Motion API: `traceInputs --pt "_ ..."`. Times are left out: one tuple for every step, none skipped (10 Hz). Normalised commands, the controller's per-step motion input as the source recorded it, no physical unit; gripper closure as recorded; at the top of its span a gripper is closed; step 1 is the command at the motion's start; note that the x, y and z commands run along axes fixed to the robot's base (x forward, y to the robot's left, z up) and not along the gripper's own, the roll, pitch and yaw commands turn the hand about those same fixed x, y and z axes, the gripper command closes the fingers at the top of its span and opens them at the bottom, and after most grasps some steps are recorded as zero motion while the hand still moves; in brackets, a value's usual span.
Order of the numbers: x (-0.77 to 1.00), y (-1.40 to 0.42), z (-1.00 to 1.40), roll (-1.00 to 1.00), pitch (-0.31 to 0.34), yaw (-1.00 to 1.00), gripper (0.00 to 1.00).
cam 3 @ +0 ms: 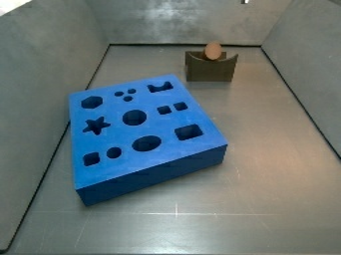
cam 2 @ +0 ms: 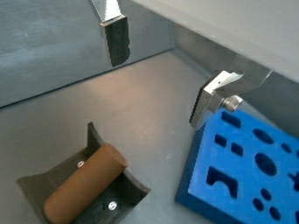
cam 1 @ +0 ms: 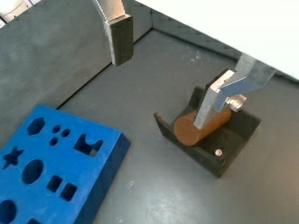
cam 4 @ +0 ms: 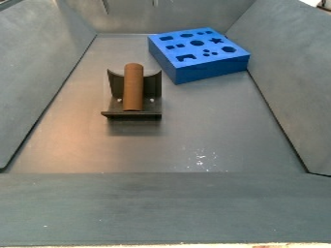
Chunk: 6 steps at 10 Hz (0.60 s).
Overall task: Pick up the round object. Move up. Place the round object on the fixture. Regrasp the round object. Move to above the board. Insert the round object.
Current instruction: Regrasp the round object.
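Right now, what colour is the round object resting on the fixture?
Brown-orange, with a tan end; the round object shows best in a side view. The gripper hangs open above it.

Even light, floor glare, soft focus

Both wrist views look steeply down past the open silver-plate gripper (cam 1: 176,66) (cam 2: 163,72) at close range, sharing the small brown-orange cylinder peg (cam 1: 190,128) (cam 2: 84,181) lying in the dark olive-grey notched fixture (cam 1: 229,142) (cam 2: 47,180) and an edge of the thick blue foam board (cam 1: 59,157) (cam 2: 251,166). A side view looks from high above the near end, board (cam 3: 140,129) close and fixture (cam 3: 210,67) far (peg (cam 3: 212,49) end-on). A side view faces down the trough's length from the opposite end, with fixture (cam 4: 130,108) and peg (cam 4: 130,84) nearer and board (cam 4: 198,52) behind.
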Motion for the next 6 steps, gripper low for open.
traceInputs --pt "-0.03 -0.02 0.01 1.00 -0.014 0.02 0.00" --pt "-0.03 -0.03 0.01 1.00 -0.021 0.02 0.00" --pt "-0.03 -0.02 0.01 1.00 -0.024 0.02 0.00" --pt "-0.02 -0.02 0.00 1.00 -0.031 0.02 0.00" --pt "-0.02 -0.02 0.01 1.00 -0.034 0.02 0.00" --pt "-0.02 -0.02 0.01 1.00 -0.038 0.02 0.00"
